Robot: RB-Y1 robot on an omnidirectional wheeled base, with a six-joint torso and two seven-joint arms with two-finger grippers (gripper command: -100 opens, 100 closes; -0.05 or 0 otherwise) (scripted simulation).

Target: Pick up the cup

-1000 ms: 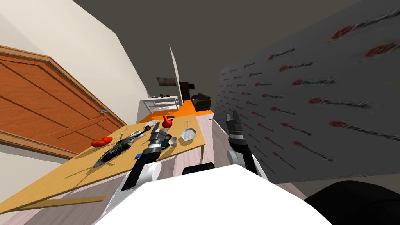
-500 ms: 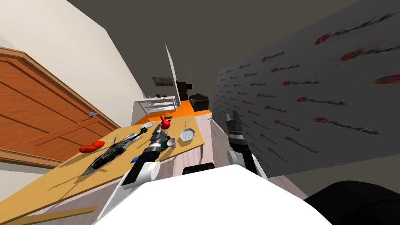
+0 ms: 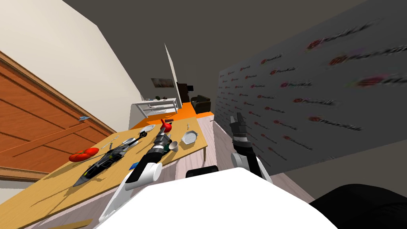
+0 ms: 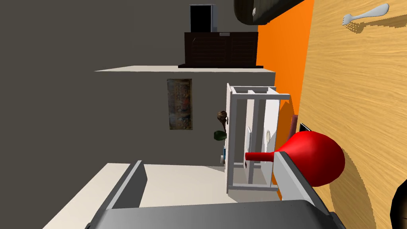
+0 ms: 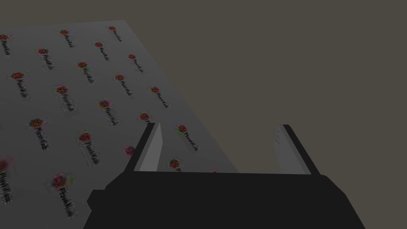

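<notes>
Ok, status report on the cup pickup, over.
Left gripper open over table, right gripper open. Cup beside left forearm, not held. Red vase by left jaws.

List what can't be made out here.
Cup: tiny in head view; gap to left gripper unclear.
Dark round thing: cut by left wrist view's edge.
Red vase: partly behind that gripper, left wrist view.
Wall print: blurred, right wrist view.
</notes>
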